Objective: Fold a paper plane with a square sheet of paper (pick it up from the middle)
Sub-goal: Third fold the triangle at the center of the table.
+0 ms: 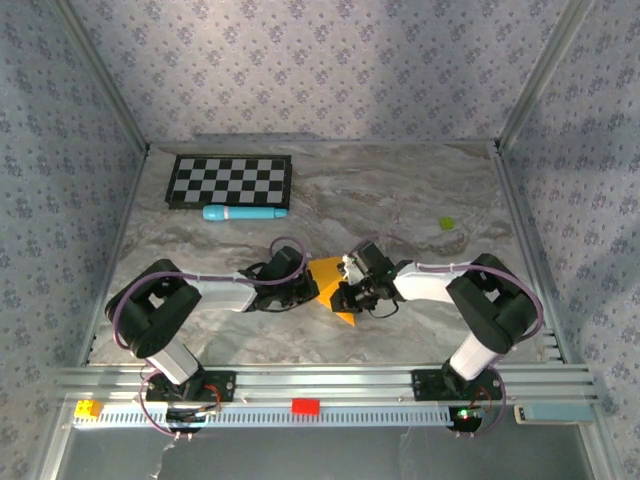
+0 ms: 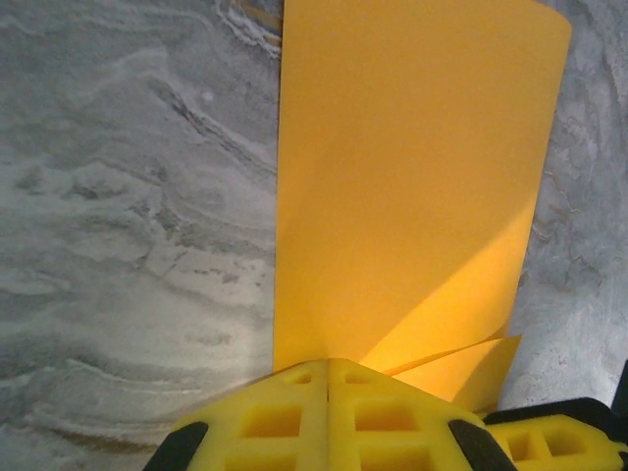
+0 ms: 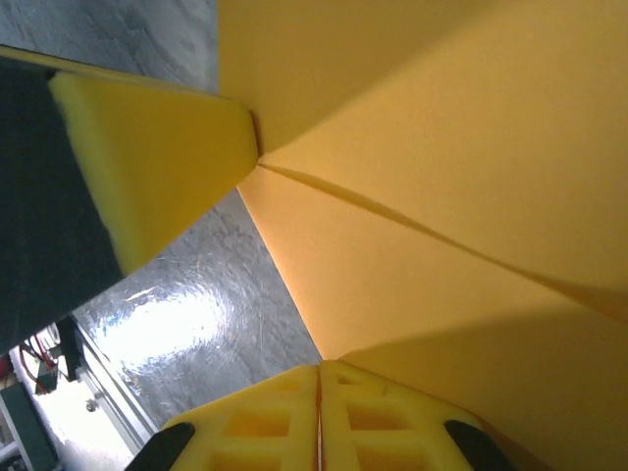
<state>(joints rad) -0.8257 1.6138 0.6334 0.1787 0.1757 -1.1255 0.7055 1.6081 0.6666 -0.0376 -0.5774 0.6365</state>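
The square sheet of paper (image 1: pixel 328 274) is orange, folded and creased, and sits between the two arms near the table's middle front. In the left wrist view the paper (image 2: pixel 412 177) stands as a tall panel with a lower flap, and my left gripper (image 2: pixel 329 365) is shut on its near edge. My right gripper (image 3: pixel 320 367) is shut on the paper (image 3: pixel 442 196) at a corner where a crease runs across. From above, the left gripper (image 1: pixel 306 290) and right gripper (image 1: pixel 350 296) pinch the sheet from opposite sides. The paper plane is only partly folded.
A black-and-white checkerboard (image 1: pixel 230 181) lies at the back left, with a light-blue cylinder (image 1: pixel 245 213) just in front of it. A tiny yellow-green bit (image 1: pixel 447 224) lies at the right. Patterned walls enclose the marble table (image 1: pixel 400 190); an aluminium rail (image 1: pixel 320 385) runs along the front.
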